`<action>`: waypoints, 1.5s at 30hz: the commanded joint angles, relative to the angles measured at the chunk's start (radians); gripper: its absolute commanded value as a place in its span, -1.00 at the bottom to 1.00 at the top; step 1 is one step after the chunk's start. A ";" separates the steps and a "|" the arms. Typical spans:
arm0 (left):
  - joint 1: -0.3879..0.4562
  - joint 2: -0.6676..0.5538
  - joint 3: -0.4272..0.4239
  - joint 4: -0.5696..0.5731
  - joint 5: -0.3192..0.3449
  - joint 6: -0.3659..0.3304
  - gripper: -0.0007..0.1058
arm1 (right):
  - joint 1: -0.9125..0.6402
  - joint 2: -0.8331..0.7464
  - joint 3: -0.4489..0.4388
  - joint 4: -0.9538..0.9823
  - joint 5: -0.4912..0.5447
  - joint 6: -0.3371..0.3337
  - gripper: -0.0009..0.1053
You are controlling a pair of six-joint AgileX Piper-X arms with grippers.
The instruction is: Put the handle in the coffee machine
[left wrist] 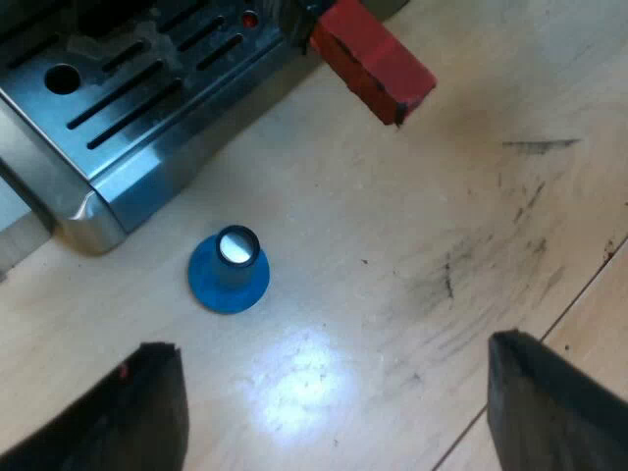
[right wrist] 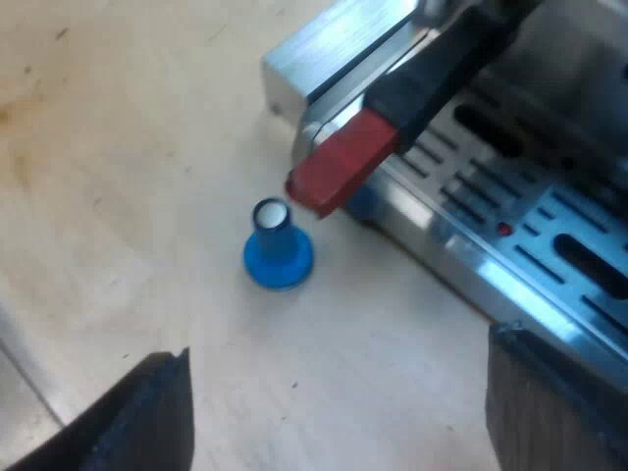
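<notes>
The holder's dark handle with its red end [left wrist: 373,59] [right wrist: 340,162] sticks out from the espresso machine's front, above the slotted metal drip tray [left wrist: 137,108] [right wrist: 520,226]. A blue tamper [left wrist: 229,272] [right wrist: 278,250] stands upright on the wooden table just off the tray's corner. My left gripper [left wrist: 334,412] is open above the table, a little away from the tamper, with nothing between its fingers. My right gripper [right wrist: 339,412] is open too, hanging over the table beside the tray's edge, holding nothing.
The wooden table top [left wrist: 471,245] carries dark scuff marks and a seam line near my left gripper. The machine's steel base corner [left wrist: 93,211] juts out close to the tamper.
</notes>
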 commanded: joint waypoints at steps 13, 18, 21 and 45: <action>0.002 0.006 -0.071 -0.252 -0.073 -0.131 0.25 | -0.405 -0.011 -0.045 -0.006 -0.200 0.041 0.24; 0.002 0.006 -0.114 -0.287 -0.112 -0.135 0.25 | -0.583 -0.019 -0.051 0.002 -0.266 0.041 0.24; 0.002 0.002 -0.123 -0.298 -0.112 -0.137 0.25 | -0.698 -0.037 -0.051 0.027 -0.285 0.041 0.24; 0.002 -0.197 -0.123 -0.335 -0.275 -0.182 0.25 | -1.342 -0.282 -0.048 0.125 -0.352 -0.245 0.24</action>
